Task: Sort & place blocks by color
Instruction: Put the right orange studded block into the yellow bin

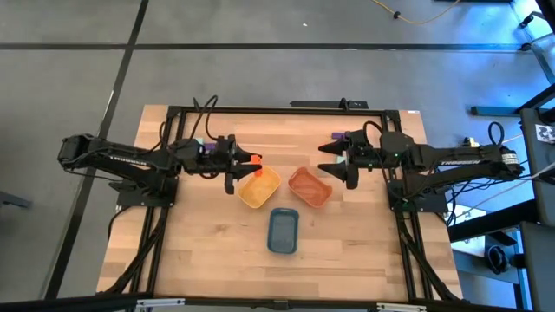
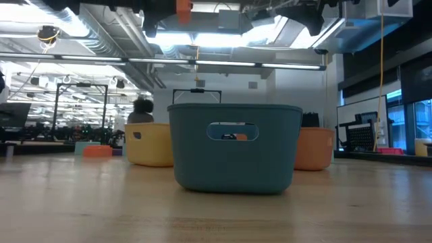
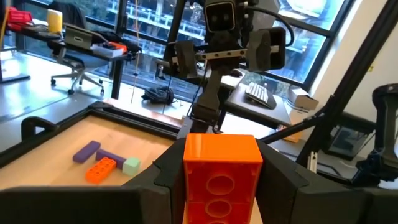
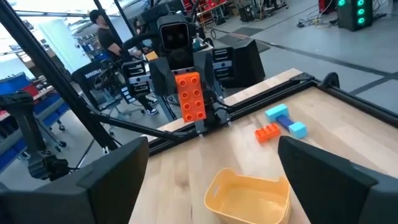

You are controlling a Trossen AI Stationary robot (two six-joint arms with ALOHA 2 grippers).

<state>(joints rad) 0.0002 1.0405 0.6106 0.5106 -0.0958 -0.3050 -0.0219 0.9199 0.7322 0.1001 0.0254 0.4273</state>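
Note:
My left gripper is shut on an orange block, high above the table by the far-left corner of the yellow tray. The same block shows in the right wrist view and at the top of the low view. My right gripper is open and hangs over the orange tray's far-right side, touching nothing. Two purple blocks, an orange block and a pale teal block lie flat on the table. Two light blue blocks and an orange block lie by the left rail. My left gripper pinches the orange block by its two long side faces between its two fingers. The fingers come level from the table's left. The block stands upright, lifted clear of the table, with its studded face turned toward the right arm.
The blue tray sits nearer the table's front edge, in front of the yellow and orange trays. A black frame rail borders the table's far side. People and office furniture show in the room beyond.

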